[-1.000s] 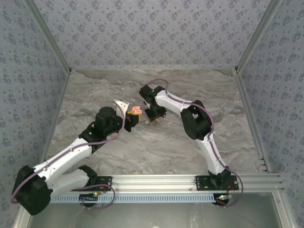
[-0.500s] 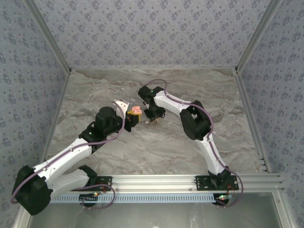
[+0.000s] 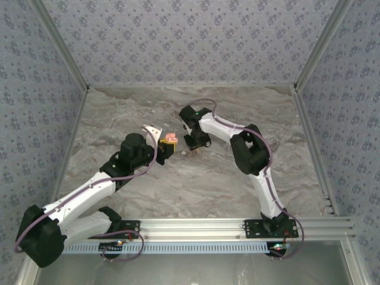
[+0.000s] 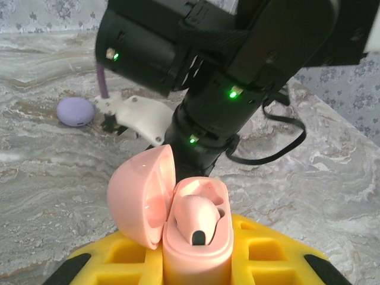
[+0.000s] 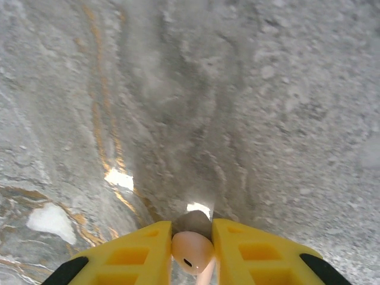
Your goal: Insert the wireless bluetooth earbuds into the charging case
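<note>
Change: right tool closed down over last second, now clenched on loose earbud, pinched between its yellow fingertips. Whether bud is clear of bench, cannot tell. Right arm also drifted slightly off from case. Left tool unchanged, clamped round pink case, lid open, first earbud already seated. For you: pick looks secured, case just beside right tool. Carry bud over and line up before lowering.

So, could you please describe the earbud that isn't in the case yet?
Follow the right arm to its yellow-padded tool. Pinched there is a tiny pale pink earbud. Unlike its twin, seated in the open pink case, it is outside the case.
</note>
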Action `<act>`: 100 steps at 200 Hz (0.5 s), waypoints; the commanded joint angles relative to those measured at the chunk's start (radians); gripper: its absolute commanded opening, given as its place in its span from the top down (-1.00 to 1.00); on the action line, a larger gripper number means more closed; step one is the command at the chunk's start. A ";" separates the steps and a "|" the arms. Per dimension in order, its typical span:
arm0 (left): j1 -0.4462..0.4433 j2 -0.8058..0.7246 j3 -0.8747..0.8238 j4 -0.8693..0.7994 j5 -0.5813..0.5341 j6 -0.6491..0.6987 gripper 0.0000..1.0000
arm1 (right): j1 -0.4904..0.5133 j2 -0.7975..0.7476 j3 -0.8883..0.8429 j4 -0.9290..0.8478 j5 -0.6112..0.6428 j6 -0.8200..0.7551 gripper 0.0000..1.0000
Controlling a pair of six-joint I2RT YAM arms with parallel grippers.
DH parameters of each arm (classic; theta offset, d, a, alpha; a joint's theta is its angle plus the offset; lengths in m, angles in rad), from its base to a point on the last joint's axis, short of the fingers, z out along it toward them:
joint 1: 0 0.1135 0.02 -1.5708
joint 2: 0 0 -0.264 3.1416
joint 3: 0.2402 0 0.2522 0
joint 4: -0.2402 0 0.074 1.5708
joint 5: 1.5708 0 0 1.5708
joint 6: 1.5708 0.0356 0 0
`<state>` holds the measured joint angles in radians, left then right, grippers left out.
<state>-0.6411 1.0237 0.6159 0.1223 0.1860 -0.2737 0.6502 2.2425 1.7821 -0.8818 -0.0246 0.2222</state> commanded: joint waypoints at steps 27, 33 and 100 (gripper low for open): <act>-0.006 0.067 0.028 0.028 0.004 -0.004 1.00 | -0.103 -0.120 -0.190 0.087 -0.110 0.005 0.50; -0.007 0.079 0.028 0.038 0.010 -0.009 1.00 | -0.115 -0.137 -0.213 0.105 -0.125 0.006 0.49; -0.032 0.211 0.034 0.148 0.027 -0.059 1.00 | -0.219 -0.299 -0.431 0.276 -0.299 0.033 0.49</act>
<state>-0.6605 1.1984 0.6159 0.1921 0.1944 -0.3050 0.4496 2.0151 1.4063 -0.6724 -0.2337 0.2287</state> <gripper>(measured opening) 0.214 0.254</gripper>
